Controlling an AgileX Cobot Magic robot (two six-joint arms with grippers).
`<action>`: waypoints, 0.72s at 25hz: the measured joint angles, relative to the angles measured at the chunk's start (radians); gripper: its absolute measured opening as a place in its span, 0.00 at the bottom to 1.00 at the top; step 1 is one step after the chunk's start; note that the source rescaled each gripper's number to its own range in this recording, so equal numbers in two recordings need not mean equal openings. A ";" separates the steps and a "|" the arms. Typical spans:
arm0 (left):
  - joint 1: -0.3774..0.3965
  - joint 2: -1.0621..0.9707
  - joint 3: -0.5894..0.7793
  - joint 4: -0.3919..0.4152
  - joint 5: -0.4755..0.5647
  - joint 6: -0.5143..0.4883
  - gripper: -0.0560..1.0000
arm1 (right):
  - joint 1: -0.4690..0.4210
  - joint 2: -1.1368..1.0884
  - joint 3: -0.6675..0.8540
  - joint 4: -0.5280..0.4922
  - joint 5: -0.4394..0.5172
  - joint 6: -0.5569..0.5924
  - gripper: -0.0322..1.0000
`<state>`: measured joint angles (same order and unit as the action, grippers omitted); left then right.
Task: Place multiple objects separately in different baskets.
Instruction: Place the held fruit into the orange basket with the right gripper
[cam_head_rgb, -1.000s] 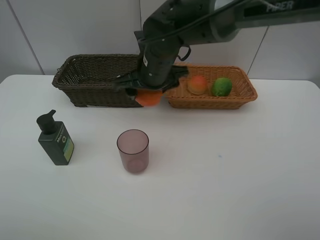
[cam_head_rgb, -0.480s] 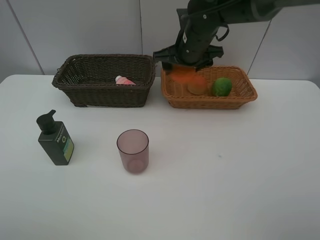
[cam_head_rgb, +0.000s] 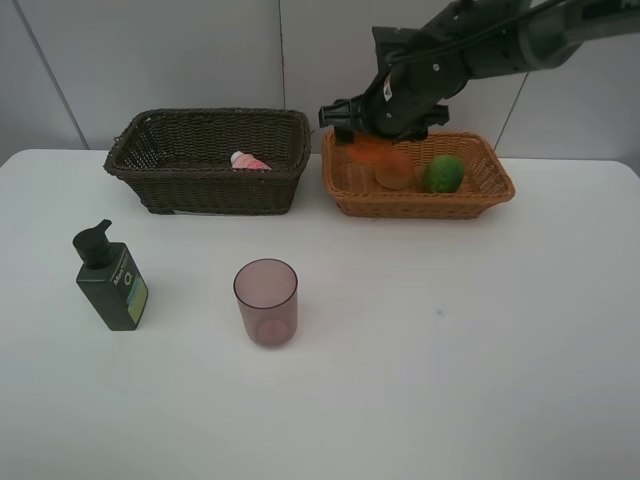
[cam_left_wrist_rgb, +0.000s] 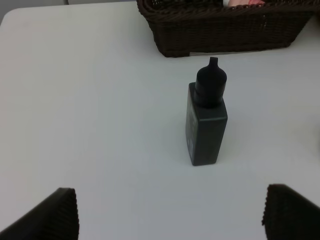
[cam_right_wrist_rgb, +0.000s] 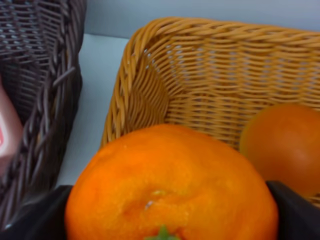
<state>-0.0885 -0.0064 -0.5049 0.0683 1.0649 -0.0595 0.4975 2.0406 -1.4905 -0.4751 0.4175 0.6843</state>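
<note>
My right gripper (cam_head_rgb: 366, 140) is shut on the orange tangerine (cam_head_rgb: 368, 151) and holds it over the left end of the light tan basket (cam_head_rgb: 480, 199); the right wrist view shows the tangerine (cam_right_wrist_rgb: 170, 185) filling the space between the fingers. The peach (cam_head_rgb: 396, 170) and the green fruit (cam_head_rgb: 443, 173) lie in that basket. The small pink bottle (cam_head_rgb: 248, 161) lies in the dark brown basket (cam_head_rgb: 190, 185). The dark green pump bottle (cam_head_rgb: 111, 277) and the mauve cup (cam_head_rgb: 266, 301) stand on the table. My left gripper (cam_left_wrist_rgb: 170, 212) is open, well short of the pump bottle (cam_left_wrist_rgb: 206, 117).
The white table (cam_head_rgb: 450, 340) runs wide in front of the baskets. A pale wall stands close behind both baskets. The two baskets sit side by side with a narrow gap between them.
My right gripper has carried the tangerine from the front of the dark basket to the right, over the tan basket's left end. The left arm has not moved.
</note>
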 joint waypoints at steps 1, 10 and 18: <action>0.000 0.000 0.000 0.000 0.000 0.000 0.96 | -0.002 0.011 0.006 0.000 -0.016 0.000 0.48; 0.000 0.000 0.000 0.000 0.000 0.000 0.96 | -0.023 0.078 0.016 0.000 -0.087 0.004 0.48; 0.000 0.000 0.000 0.000 0.000 0.000 0.96 | -0.023 0.080 0.016 -0.010 -0.137 0.004 0.62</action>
<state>-0.0885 -0.0064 -0.5049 0.0683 1.0649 -0.0595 0.4741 2.1208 -1.4747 -0.4853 0.2806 0.6881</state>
